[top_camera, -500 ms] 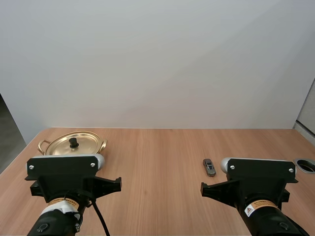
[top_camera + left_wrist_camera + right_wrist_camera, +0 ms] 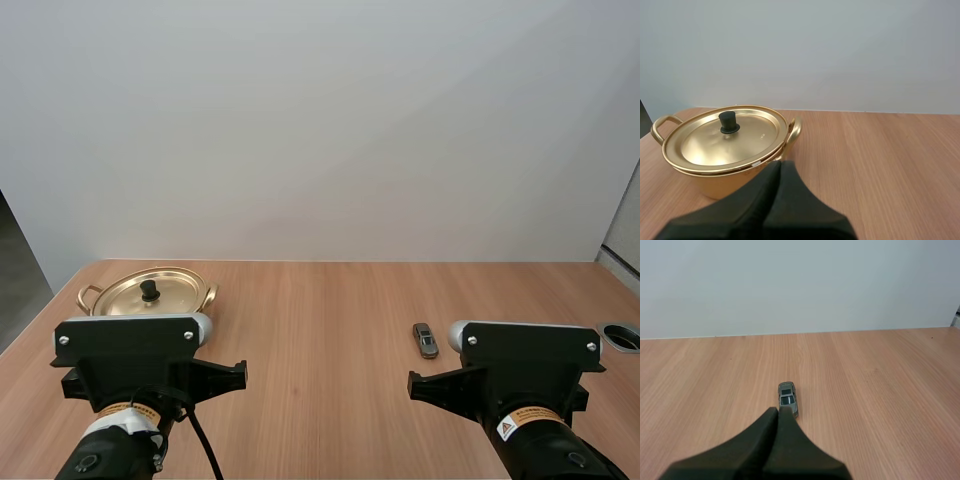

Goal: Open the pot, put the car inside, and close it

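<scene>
**Arms poised, task not yet begun.** Two robot arms wait at the near edge of a light wooden table (image 2: 320,320). A shallow gold-coloured metal pot (image 2: 705,182) with two loop handles sits on the table's left side. Its matching round lid (image 2: 705,150) is seated flat on the rim, with a small black knob (image 2: 729,121) upright at its centre.

The left gripper (image 2: 779,165) hangs well above the table, short of the pot. Its two black fingers are pressed together into one dark wedge, grasping nothing. It points toward the pot's right handle, which suggests this arm is lined up to take the lid.

Well apart, on the right side, a small grey toy car (image 2: 788,397) rests on its wheels on the bare wood, lengthwise in line with the arm behind it. The right gripper (image 2: 778,411) hovers with its tips well above the table, short of the car, likewise clenched on nothing.

The layout looks deliberate: each item lies ahead of its own arm, so one can lift the lid while the other fetches the car. Opening comes first, by my reading. For that the left fingers must part and reach forward to the knob. The knob is small and looks smooth, so an off-centre pinch could slip.
</scene>
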### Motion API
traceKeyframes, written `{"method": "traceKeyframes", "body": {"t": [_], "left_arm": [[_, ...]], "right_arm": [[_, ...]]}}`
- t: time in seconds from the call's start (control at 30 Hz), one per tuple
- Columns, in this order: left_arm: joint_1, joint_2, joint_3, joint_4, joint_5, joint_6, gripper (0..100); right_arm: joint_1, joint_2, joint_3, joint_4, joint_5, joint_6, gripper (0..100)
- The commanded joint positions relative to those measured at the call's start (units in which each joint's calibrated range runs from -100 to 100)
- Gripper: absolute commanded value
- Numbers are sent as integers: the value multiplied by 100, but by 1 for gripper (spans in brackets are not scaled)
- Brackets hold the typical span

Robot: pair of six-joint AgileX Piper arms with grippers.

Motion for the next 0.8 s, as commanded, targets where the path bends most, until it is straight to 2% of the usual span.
{"method": "traceKeyframes", "body": {"t": [0.0, 0.43, 0.6, 0.67, 0.77], "left_arm": [[2, 7, 0, -5, -4, -2, 0], [2, 7, 0, -5, -4, -2, 0], [2, 7, 0, 0, -768, 51, 0], [2, 7, 0, 453, -1140, 420, 0], [2, 7, -238, 1291, -1751, 1207, 0]], "right_arm": [[2, 0, 0, -3, -7, 1, 0], [2, 0, 0, -3, -7, 1, 0], [2, 0, 0, -3, -7, 1, 0], [2, 0, 0, -424, -37, -32, 0], [2, 0, 0, -1702, -767, -113, 0]]}}
